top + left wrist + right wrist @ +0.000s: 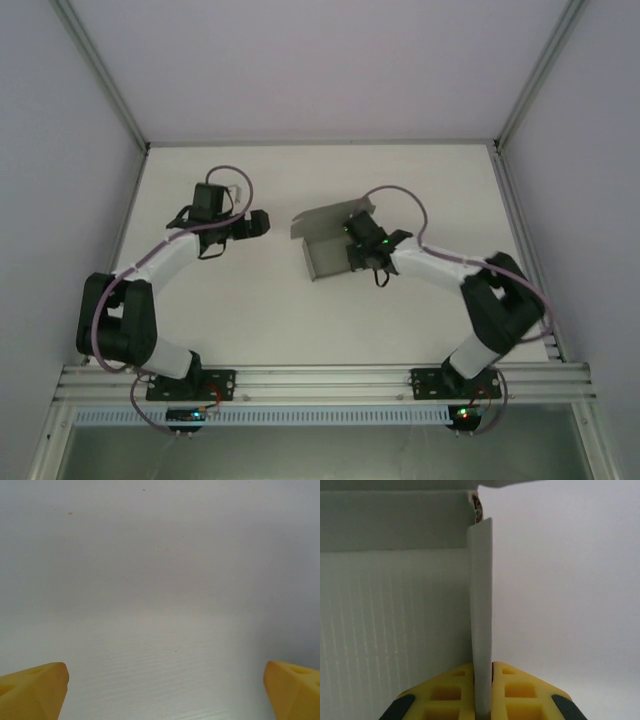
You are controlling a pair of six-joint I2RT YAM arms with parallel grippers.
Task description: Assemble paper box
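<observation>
Paper box [322,248]: grey card, partly folded, lying on the table [250,310] right of centre, in front of my right arm. Its floor panel is flat, with a far wall and a side wall raised. My right gripper [365,240] is pressed together on the side wall [481,605]. In the right wrist view the card's edge runs straight up from between the yellow fingers [450,685]. Judgement: I pinch this wall to keep it upright so the crease sets and the neighbouring flaps can be brought against it. My left gripper [258,222] is spread wide, holding nothing, over bare table well apart from the box; probably parked clear until a second grip is wanted. Hard to make out: from above, my right wrist covers the box's right edge, so the flaps there go uncounted. At the upper corner seam in the wrist view sits a small brownish speck, unidentified. Whether any corner tab is tucked, I cannot tell.
</observation>
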